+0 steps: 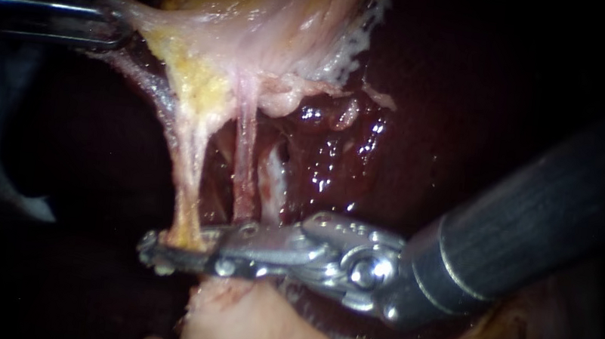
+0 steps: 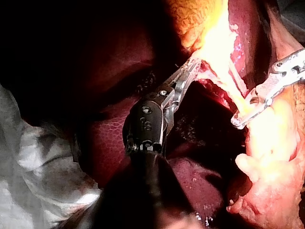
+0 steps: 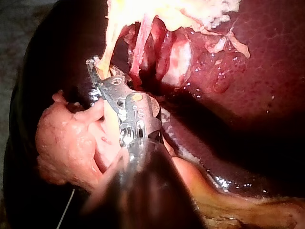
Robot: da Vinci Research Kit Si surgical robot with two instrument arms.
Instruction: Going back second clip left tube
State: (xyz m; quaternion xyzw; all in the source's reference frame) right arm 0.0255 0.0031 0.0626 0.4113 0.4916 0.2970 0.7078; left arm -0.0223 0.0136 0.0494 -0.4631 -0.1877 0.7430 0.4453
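Two tubes hang stretched from the gallbladder [image 1: 259, 13]: the yellowish left tube [image 1: 188, 172] and the pink right tube [image 1: 242, 163]. My right instrument [image 1: 157, 248] comes in from the right, and its long jaws reach across under both tubes. They stand slightly open, with the lower end of the left tube between them near the tips. I see no clip clearly on the tube. My left instrument [image 1: 118, 23] is shut on the gallbladder's edge at the upper left and holds it taut. The left wrist view shows the same grip [image 2: 190, 69].
Dark red liver [image 1: 478, 98] fills the background and the right. A pale pink lump of tissue [image 1: 247, 323] lies right under the right instrument's jaws. In the left wrist view, white cloth [image 2: 33, 167] lies beside the liver, behind the left instrument's shaft.
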